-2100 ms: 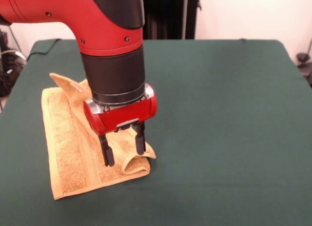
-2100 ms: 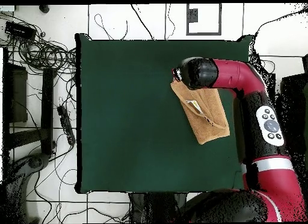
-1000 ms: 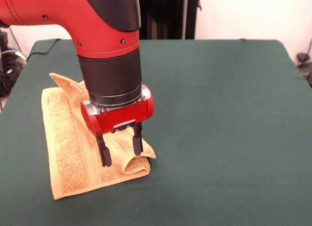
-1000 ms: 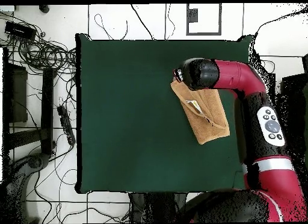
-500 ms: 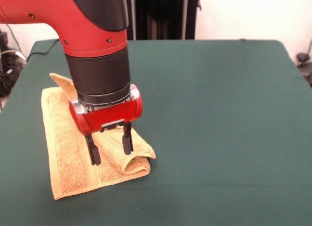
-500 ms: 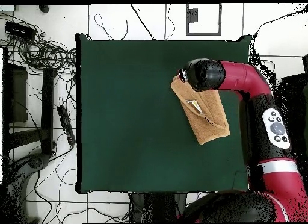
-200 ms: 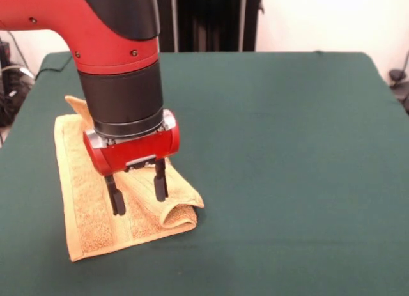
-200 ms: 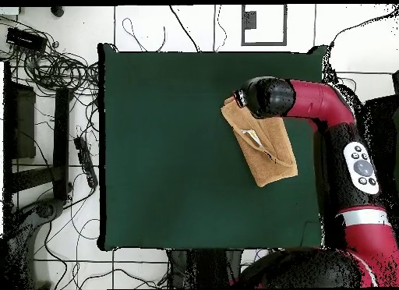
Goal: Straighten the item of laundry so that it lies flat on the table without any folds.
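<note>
The item of laundry [image 7: 86, 206] is an orange-tan towel at the left of the table [image 7: 287, 149] in the front view. It is doubled over, with a raised fold along its right side and a curled corner at the near right. My gripper [image 7: 136, 194] hangs over the fold, open, with nothing between its fingers [image 7: 117, 201]. From overhead, the towel [image 8: 269, 158] lies at the right of the table [image 8: 171, 146], and the arm's head hides the gripper and the towel's upper end.
Cables and gear [image 8: 54, 68] lie on the floor to the left of the table in the overhead view. Green cloth stretches wide to the right of the towel in the front view.
The gripper has moved steadily left over the towel in the front view, from above the curled corner toward the fold's middle. It stayed open. The towel has not changed shape.
</note>
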{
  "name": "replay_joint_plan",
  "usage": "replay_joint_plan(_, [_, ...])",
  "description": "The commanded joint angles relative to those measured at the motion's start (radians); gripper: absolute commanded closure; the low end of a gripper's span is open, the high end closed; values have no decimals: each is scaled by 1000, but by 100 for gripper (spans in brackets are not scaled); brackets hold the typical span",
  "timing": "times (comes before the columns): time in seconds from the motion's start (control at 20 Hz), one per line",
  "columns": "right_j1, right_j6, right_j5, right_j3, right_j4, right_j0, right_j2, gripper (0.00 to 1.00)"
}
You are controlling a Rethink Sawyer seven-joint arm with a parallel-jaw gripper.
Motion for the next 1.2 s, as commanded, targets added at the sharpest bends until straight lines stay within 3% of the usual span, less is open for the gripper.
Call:
replay_joint_plan(0.05, [60, -182, 88, 72, 0, 11, 60, 0])
replay_joint_plan(1.2, [-5, -55, 11, 221, -2, -14, 23, 0])
